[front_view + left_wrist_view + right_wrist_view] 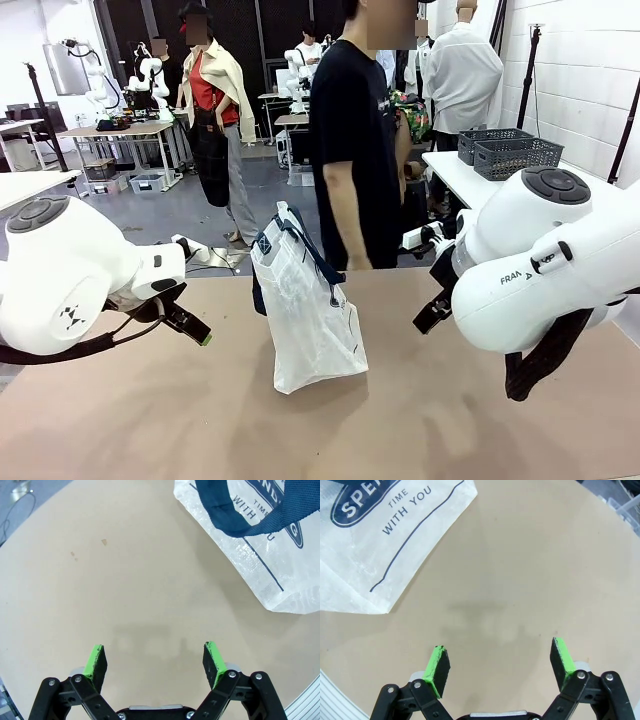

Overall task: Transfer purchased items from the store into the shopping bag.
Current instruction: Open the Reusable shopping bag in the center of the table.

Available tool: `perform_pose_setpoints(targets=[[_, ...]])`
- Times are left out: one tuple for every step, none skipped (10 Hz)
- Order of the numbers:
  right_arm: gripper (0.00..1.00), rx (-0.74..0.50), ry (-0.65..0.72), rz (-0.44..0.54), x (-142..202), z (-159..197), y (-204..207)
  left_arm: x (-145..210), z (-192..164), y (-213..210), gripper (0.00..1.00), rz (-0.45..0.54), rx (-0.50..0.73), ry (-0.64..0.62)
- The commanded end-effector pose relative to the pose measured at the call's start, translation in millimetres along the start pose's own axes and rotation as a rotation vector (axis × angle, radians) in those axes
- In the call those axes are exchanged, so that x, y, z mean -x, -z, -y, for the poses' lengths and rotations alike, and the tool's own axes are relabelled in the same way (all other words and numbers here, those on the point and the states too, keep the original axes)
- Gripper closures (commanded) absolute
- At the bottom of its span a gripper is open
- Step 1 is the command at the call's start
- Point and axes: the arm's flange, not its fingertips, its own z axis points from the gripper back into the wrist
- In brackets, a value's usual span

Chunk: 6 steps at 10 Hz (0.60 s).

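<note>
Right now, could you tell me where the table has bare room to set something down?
Bare table shows below the open left gripper, left of the shopping bag, and below the open right gripper, right of it. The middle is crowded: the bag stands there.

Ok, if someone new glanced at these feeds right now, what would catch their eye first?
The white shopping bag with navy handles draws the eye first, standing mid-table on the brown table. On either side of it, the left hand and right hand hang open over bare tabletop, holding nothing. A person in a black T-shirt stands at the far edge, just behind the bag.
</note>
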Motion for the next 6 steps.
perform_pose_setpoints(targets=[[0.0,-0.05,0.028,-0.027,-14,-8,-8,-15,9,-13,0.0,-0.067,0.023,-0.033],[0.0,-0.081,0.033,-0.04,-19,-11,-12,-20,10,-20,0.0,-0.084,0.063,-0.054],[0.0,-0.09,0.049,-0.054,-24,-11,-15,-23,9,-24,0.0,-0.072,0.126,-0.073],[0.0,-0.102,0.056,-0.055,-28,-13,-19,-25,9,-29,0.0,-0.07,0.137,-0.096],[0.0,-0.113,0.021,-0.053,-32,-13,-25,-28,7,-34,0.0,-0.035,0.188,-0.079],[0.0,-0.127,0.077,-0.08,-42,-15,-34,-34,7,-43,0.0,-0.015,0.191,-0.075]])
